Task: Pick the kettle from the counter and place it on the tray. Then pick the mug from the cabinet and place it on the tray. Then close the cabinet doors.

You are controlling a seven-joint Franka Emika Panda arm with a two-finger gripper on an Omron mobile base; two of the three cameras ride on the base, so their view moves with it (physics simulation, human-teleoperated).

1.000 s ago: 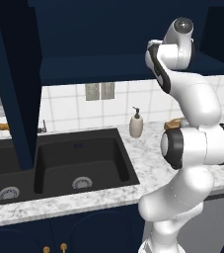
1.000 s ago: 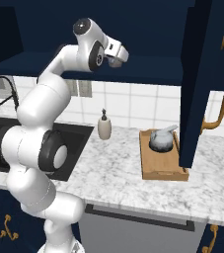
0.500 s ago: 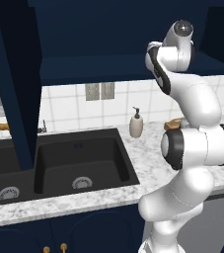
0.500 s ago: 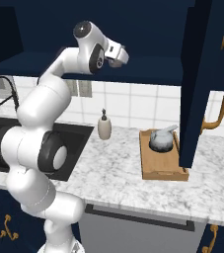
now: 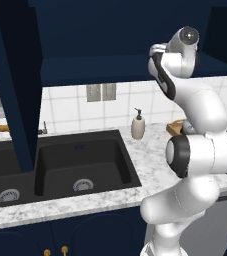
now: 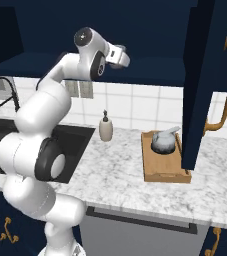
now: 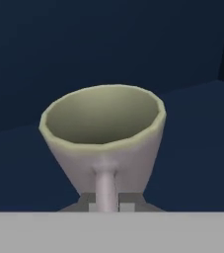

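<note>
Over the last second the pincer (image 7: 104, 205) has been brought from wide open to nearly fully shut, and in the hand view the mug's (image 7: 103, 136) handle is seen running down between the finger tips, so the mug is judged to be gripped by its handle. The arm itself has been visibly moved in that time; a lowering of the wrist and elbow is noticed. This means the grasp step of the second part of the task is taken as done, while lifting out and carrying to the tray (image 6: 165, 172) are not yet begun.

The mug is stood upright on the navy shelf inside the cabinet (image 6: 155, 70), its open mouth turned toward the camera. The kettle (image 6: 164, 142) is already set on the tray, which lies on the counter (image 6: 115, 175) to the right of the soap bottle (image 6: 105, 127) and partly behind the open cabinet door (image 6: 202, 85). The doors are still left open.

The arm is raised high from the base, its elbow bent, and the hand (image 6: 116, 55) is reached forward at shelf level into the cabinet opening above the tiled wall.
</note>
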